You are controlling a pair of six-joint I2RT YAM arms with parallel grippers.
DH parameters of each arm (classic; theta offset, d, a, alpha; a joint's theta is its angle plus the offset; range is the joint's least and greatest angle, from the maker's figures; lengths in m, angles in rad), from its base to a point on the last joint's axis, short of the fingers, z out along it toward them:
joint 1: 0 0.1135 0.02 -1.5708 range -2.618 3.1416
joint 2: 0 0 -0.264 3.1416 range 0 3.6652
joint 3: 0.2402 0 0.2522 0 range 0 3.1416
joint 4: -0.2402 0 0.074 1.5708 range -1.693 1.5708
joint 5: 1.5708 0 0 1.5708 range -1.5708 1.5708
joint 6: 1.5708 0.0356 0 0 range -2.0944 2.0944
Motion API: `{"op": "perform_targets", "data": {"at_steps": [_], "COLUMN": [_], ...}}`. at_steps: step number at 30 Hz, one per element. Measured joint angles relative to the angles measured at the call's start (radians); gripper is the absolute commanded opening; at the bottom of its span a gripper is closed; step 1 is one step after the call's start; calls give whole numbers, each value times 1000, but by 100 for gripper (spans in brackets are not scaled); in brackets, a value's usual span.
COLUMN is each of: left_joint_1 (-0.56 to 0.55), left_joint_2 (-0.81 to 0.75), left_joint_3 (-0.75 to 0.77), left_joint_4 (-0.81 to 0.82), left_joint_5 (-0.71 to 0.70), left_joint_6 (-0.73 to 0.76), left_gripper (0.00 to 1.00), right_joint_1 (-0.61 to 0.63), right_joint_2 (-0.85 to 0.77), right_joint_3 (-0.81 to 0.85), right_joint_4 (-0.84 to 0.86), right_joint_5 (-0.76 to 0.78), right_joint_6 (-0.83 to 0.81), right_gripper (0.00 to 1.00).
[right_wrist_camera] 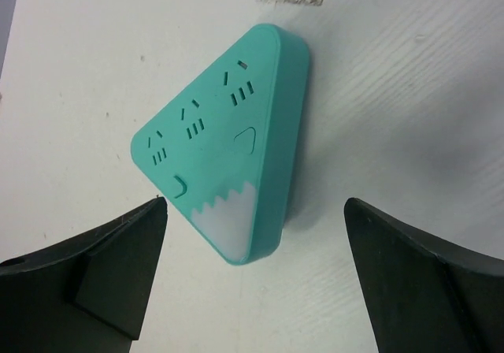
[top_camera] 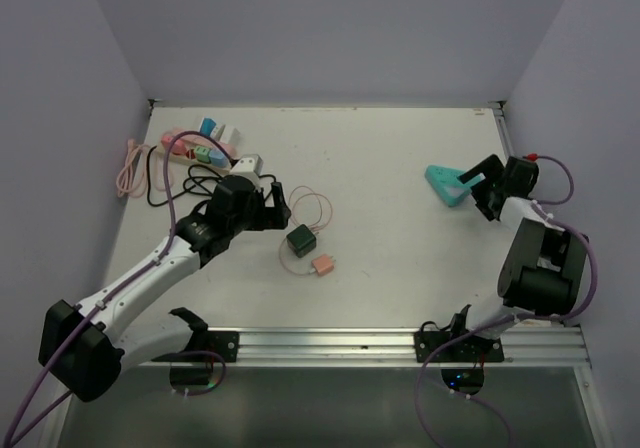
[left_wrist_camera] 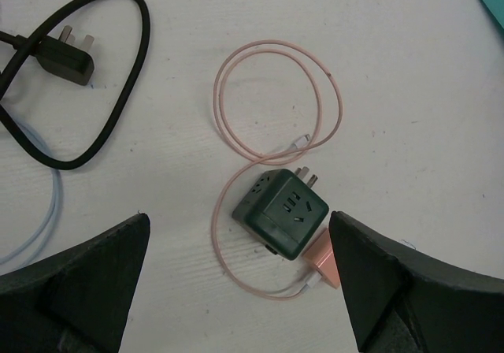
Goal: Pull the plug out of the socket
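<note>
Just right of my left pincer [left_wrist_camera: 239, 221], open and empty, the green cube socket [left_wrist_camera: 282, 209] sits on the tabletop [left_wrist_camera: 409, 93], pink plug [left_wrist_camera: 324, 262] at its near-right side, well apart from my right pincer [right_wrist_camera: 253, 202], also open.

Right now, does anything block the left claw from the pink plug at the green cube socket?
Nothing visible does. The open left claw hangs over the green cube socket and pink plug.

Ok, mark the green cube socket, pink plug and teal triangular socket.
green cube socket [left_wrist_camera: 282, 211], left wrist view, top face.
pink plug [left_wrist_camera: 320, 261], left wrist view, its body.
teal triangular socket [right_wrist_camera: 213, 132], right wrist view, holed face.
</note>
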Motion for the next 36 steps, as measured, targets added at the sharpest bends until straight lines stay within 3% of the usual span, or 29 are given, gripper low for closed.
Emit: {"op": "perform_targets", "data": {"at_steps": [7, 12, 21, 36], "left_joint_1": [24, 89, 300, 367], "left_joint_2": [75, 164, 359, 908], "left_joint_3": [59, 140, 277, 722], "left_joint_4": [-32, -52, -53, -60], "left_joint_5": [-19, -45, -139, -365], "left_joint_6": [0, -10, -113, -195], "left_gripper": [100, 100, 97, 89], "right_joint_1": [55, 209, 476, 567], "right_joint_2": [-238, -357, -528, -635], "right_joint_3": [34, 34, -37, -133], "right_joint_4": [-220, -282, -332, -351], "right_joint_5": [108, 108, 7, -144], "right_joint_6": [-84, -127, -208, -283], "right_gripper": [99, 99, 99, 98]}}
